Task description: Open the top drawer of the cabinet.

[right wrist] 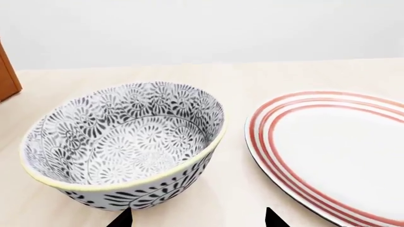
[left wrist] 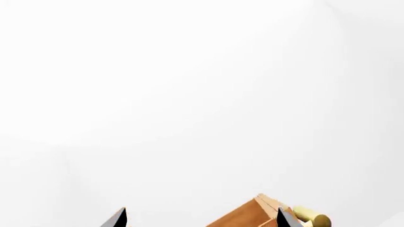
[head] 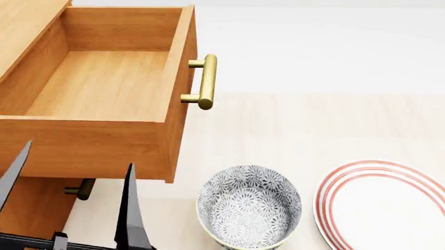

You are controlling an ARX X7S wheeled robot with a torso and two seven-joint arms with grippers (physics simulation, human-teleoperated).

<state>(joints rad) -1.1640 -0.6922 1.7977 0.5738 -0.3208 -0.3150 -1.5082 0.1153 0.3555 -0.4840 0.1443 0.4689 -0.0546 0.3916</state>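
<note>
Pale worktop (head: 292,130) holds a bowl (head: 249,212) and plate (head: 381,205). Above them the top drawer (head: 104,88) sticks far out of the cabinet (head: 28,200). Left hand (head: 70,195) and right hand (right wrist: 197,218) both have fingers apart, holding nothing.

Bright, even light; soft shadows; sharp renders; left wrist view washed white.

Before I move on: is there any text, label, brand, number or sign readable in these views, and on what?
None. No view shows any readable text.
The bowl carries only a grey flower pattern.
The plate has only red rings on its rim.
The cabinet, the top drawer and its handle are plain, without marks.
</note>
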